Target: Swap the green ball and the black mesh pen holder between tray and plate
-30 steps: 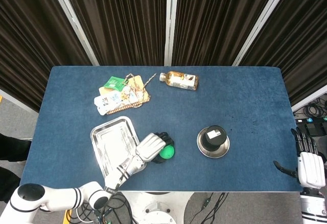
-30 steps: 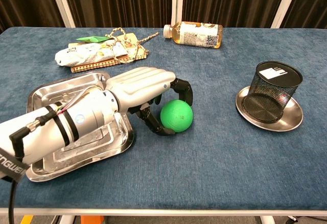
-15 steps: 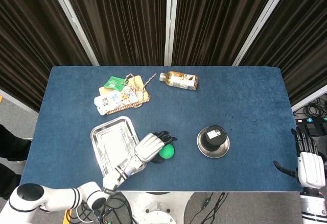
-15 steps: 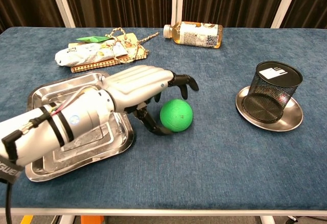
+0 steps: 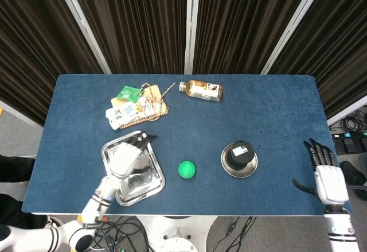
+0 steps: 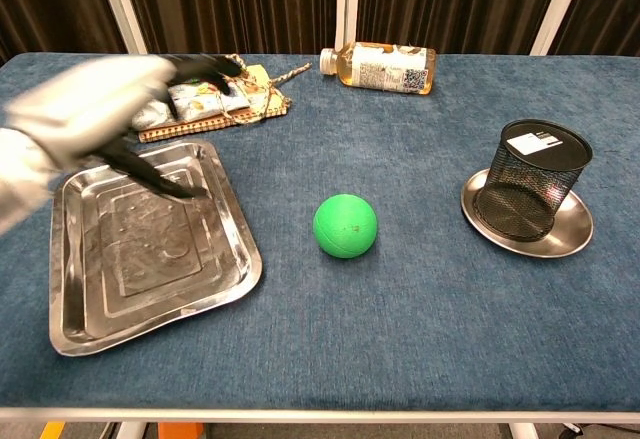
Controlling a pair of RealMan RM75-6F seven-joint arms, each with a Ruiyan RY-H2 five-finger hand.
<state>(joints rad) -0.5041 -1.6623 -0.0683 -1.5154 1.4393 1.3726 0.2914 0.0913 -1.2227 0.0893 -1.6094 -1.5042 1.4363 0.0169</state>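
Over the tray (image 6: 150, 289), the left robot hand (image 5: 123, 159) now hovers empty with fingers spread, withdrawn from the green ball (image 6: 345, 226).

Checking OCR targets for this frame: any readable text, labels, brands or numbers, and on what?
No text reads at this resolution.
bottle: white label with dark print, too small to read.
black mesh pen holder: white sticker with a dark mark, illegible.
snack packets: printed wrappers, blurred and partly hidden by the left hand.
green ball, tray, plate: no markings visible.
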